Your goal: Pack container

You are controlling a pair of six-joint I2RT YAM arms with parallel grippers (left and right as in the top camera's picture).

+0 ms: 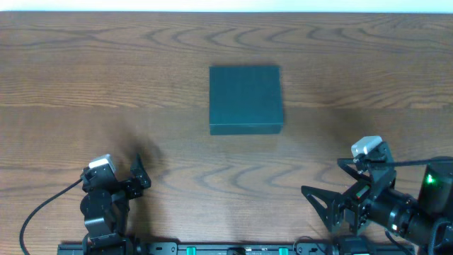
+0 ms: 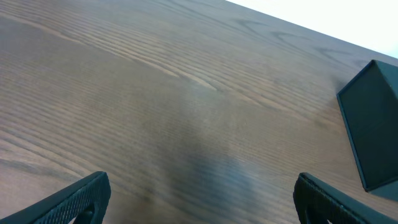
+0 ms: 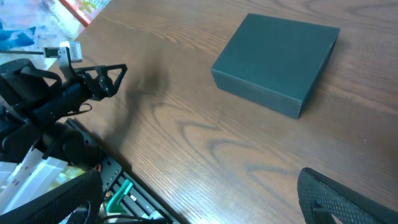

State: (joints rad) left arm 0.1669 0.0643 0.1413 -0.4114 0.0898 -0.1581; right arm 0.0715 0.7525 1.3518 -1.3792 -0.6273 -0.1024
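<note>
The container [image 1: 245,99] is a dark, square box with its lid shut, lying flat on the wooden table a little right of centre. It also shows at the right edge of the left wrist view [image 2: 375,121] and at the upper right of the right wrist view [image 3: 278,61]. My left gripper [image 1: 134,177] is open and empty near the front left edge; its two fingertips frame bare table [image 2: 202,199]. My right gripper [image 1: 325,202] is open and empty near the front right edge [image 3: 199,205]. Both are well short of the container. No snack packets show.
The wooden table [image 1: 106,85] spreads around the container. A rail with green clips [image 3: 121,193] runs along the front edge. The left arm [image 3: 56,93] shows in the right wrist view, with coloured clutter [image 3: 37,18] beyond the table's left edge.
</note>
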